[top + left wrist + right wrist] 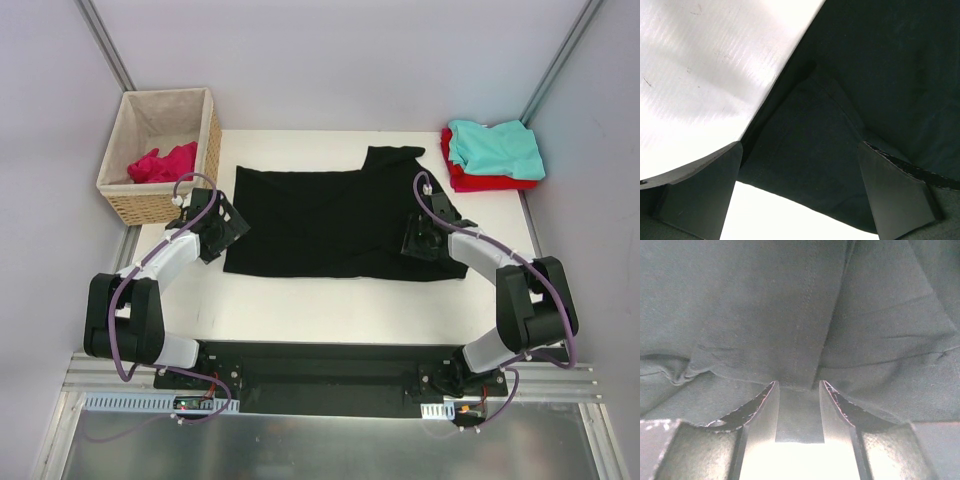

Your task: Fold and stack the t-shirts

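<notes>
The right gripper [797, 384] has its jaws drawn narrow at the black t-shirt [740, 315], the cloth not yet caught in the slim gap between the pads. The left gripper [800, 147] hangs with its jaws wide apart, straddling the garment's left edge where it meets the white table [700, 65] and gripping nothing. From overhead, the black tee lies spread across the middle of the table between the two arms, mostly flat, with one sleeve or corner jutting toward the far side; the right gripper sits on its right portion, the left at its left border. At the far right corner the teal t-shirt [497, 148] rests folded on top of the red t-shirt [470, 182], a two-piece stack that appears finished. At the far left, the magenta-pink t-shirt [160, 163] lies crumpled inside the wicker basket [150, 205], well apart from both arms. By that showing the job looks about half done: two shirts are folded and piled, the black one is mid-fold and not yet compact enough to stack, and the pink one waits to be taken out, folded and added. Whether the black tee has had a first fold cannot be told for certain from these views.
</notes>
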### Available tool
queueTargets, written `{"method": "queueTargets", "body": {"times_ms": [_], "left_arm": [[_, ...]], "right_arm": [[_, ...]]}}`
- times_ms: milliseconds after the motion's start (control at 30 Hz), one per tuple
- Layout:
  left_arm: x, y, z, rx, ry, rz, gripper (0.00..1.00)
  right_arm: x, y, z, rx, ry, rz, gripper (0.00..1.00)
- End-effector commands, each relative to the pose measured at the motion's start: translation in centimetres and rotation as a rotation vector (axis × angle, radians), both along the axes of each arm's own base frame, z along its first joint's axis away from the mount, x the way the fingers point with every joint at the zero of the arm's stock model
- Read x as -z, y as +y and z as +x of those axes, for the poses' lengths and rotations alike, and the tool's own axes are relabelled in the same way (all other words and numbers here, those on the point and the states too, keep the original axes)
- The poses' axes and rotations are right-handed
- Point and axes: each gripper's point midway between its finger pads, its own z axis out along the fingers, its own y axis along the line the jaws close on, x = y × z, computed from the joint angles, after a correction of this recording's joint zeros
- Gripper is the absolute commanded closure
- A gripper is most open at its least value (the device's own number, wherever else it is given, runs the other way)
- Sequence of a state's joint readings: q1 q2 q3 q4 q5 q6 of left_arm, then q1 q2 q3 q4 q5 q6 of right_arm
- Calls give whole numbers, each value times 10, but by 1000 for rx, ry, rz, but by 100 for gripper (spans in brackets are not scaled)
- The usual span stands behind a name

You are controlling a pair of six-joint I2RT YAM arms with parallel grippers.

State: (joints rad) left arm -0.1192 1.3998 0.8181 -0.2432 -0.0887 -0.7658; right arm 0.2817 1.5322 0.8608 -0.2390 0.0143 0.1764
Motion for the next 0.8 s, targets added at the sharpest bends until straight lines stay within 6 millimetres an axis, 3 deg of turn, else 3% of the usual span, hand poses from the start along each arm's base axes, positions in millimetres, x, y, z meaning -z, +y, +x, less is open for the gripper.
{"method": "queueTargets", "body": {"times_ms": [0,167,767], "left_arm": [[-4,-2,2,16,-16,18,1],[-3,-2,2,15,-13,17,1],[-3,0,3,17,-13,26,1]], "right_arm": [[-2,-2,0,6,-20,6,59],[3,0,1,7,-11,11,61],[11,15,7,-12,15,52,91]]}}
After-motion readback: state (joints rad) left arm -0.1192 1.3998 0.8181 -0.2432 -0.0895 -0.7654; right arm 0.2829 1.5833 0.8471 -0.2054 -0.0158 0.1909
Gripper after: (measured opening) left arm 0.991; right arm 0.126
